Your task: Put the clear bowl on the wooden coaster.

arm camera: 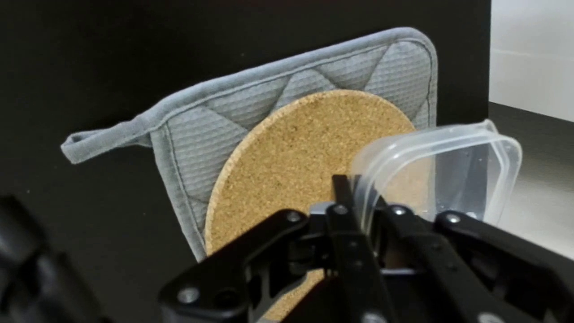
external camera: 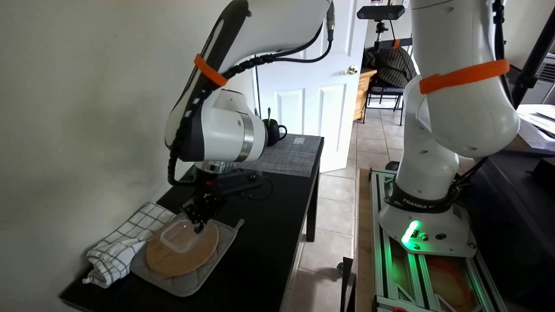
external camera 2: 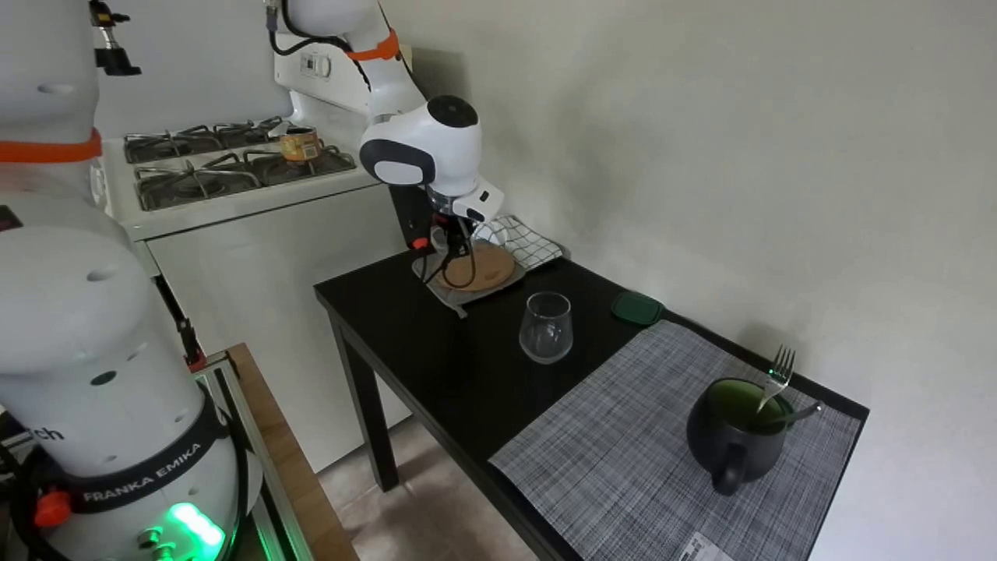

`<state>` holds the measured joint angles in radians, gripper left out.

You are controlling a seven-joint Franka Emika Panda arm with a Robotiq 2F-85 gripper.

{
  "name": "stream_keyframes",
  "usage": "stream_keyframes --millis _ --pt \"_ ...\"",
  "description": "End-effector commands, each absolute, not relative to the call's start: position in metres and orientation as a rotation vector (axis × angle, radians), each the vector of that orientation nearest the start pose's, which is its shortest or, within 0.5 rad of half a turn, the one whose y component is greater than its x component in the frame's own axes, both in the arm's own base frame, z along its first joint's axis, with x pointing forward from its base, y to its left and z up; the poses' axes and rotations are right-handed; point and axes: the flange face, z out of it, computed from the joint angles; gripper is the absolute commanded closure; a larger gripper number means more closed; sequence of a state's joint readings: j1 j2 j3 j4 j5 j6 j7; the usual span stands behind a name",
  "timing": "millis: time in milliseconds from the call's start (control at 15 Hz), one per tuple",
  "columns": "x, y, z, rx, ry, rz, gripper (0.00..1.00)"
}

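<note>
Sideways, a clear bowl (arm camera: 439, 172) juts from the jaws of a white robot arm (external camera: 223, 132), gripped by one wall over a round wooden coaster (arm camera: 300, 163). The jaws are drawn in narrow, the bowl's thin side caught between them, its mouth upward, its body reaching to the right of the grip in the wrist view. From where I stand, that offset is what the coming move turns on: the jaws are over the coaster, yet it is the bowl, off to one side of them toward the end of the counter (external camera: 256, 251), that must be centred. In the wrist view it overlaps the coaster's right edge; in an exterior view its outline falls mostly within the coaster, on the side by the checkered cloth (external camera: 125, 245). Whether its base touches cannot be told, and no clear long axis shows in its rounded-square shape. The coaster rests on a grey pad (arm camera: 197, 143); a stemless glass (external camera 2: 547, 331) stands well apart. What remains, by my reading, is a short lowering if there is a gap, perhaps a slight shift toward the coaster's middle, then release; let go too far over, the bowl could tip at the coaster's rim.
</note>
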<state>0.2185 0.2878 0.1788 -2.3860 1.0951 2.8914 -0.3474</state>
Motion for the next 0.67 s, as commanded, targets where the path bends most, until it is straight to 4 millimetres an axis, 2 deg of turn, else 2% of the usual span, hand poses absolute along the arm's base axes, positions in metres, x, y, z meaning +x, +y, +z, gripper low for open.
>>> stream_keyframes --millis 0,133,600 --pt "0.487 0.150 0.183 -2.662 0.507 -0.226 0.98" --pt "0.490 0.147 0.175 -2.667 0.537 -0.230 0.98" --pt "0.493 0.139 0.169 -2.719 0.566 -0.317 0.98"
